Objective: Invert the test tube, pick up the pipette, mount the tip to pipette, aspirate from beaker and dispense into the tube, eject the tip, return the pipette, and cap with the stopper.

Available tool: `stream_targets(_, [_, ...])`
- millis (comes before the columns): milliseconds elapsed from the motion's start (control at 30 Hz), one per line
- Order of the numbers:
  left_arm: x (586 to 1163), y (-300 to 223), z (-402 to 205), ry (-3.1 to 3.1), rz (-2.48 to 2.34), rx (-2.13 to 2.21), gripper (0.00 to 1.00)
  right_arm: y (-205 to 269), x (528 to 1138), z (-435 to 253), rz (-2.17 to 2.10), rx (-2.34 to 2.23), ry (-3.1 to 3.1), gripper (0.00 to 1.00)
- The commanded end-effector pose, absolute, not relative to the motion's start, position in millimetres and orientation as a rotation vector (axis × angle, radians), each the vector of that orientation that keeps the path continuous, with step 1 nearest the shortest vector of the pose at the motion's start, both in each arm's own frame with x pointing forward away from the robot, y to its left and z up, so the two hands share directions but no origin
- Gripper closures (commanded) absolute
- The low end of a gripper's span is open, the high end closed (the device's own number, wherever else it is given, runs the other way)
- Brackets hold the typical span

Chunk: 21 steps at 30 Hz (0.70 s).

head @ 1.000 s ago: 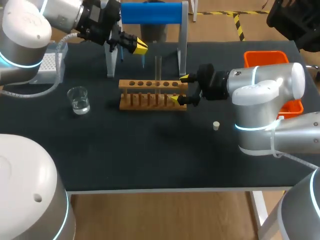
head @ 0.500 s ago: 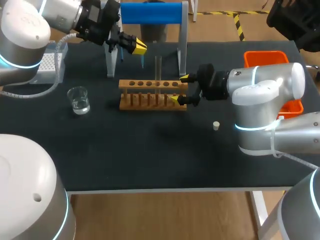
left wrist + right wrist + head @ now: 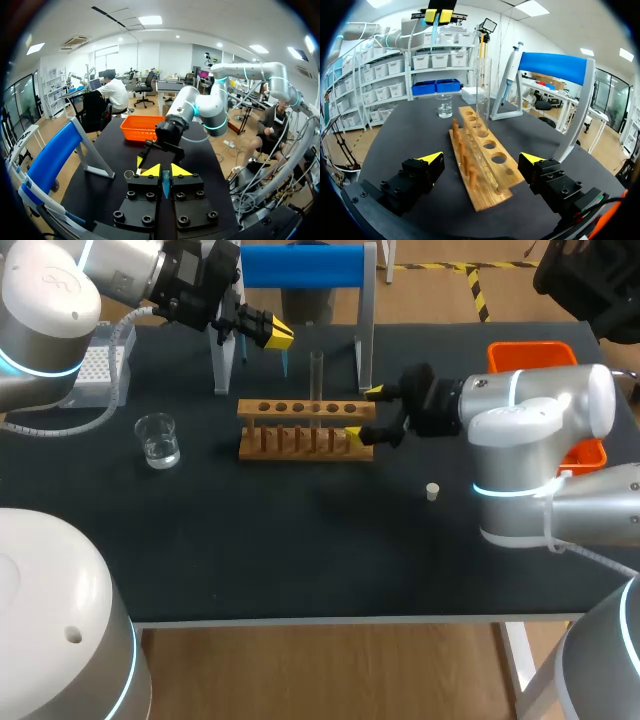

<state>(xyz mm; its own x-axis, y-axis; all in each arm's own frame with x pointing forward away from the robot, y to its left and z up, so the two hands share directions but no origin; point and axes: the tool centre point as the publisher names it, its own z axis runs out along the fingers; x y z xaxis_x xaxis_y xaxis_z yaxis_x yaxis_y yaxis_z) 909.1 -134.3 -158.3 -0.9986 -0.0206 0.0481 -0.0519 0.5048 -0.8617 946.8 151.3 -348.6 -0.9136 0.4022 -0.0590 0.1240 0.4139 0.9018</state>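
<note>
Jaws on my right arm [image 3: 540, 410] gape wide astride the wooden rack [image 3: 300, 443] at upper centre, touching nothing, its test tube [image 3: 316, 375] upright, while my left arm [image 3: 60, 300] jaws pinch a blue tip [image 3: 285, 362] at upper left.

Test tube [image 3: 316, 378]: clear glass, upright, mouth up, seated in a hole near the middle of the wooden rack [image 3: 300, 417].

Beaker [image 3: 157, 439]: small, clear, upright, with a little clear liquid in the bottom. It stands on the table [image 3: 300, 550] left of the rack, apart from it.

Stopper [image 3: 432, 491]: small pale plug on the table, right and front of the rack, well apart from the tube.

Pipette [image 3: 511, 70]: white and blue, hanging upright at a post of the blue-topped stand [image 3: 303, 265] behind the rack.

Slim blue piece [image 3: 165, 184], possibly a tip: hangs point down, pinched between the fingers of my left gripper [image 3: 277, 335], above the table behind the rack.
</note>
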Motion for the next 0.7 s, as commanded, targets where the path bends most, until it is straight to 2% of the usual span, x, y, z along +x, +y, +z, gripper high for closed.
stream_targets(33, [909.0,-133.3,-157.9,-2.696,1.545,0.063,1.0,109.5,925.9,-336.3,1.569,0.414,2.363,0.0])
stream_targets(267, [909.0,-133.3,-157.9,-2.696,1.545,0.063,1.0,78.2,889.8,-320.6,1.684,0.316,2.345,0.0])
stream_targets(700, [909.0,-133.3,-157.9,-2.696,1.545,0.063,1.0,64.3,840.6,-273.2,2.058,0.112,2.331,0.0])
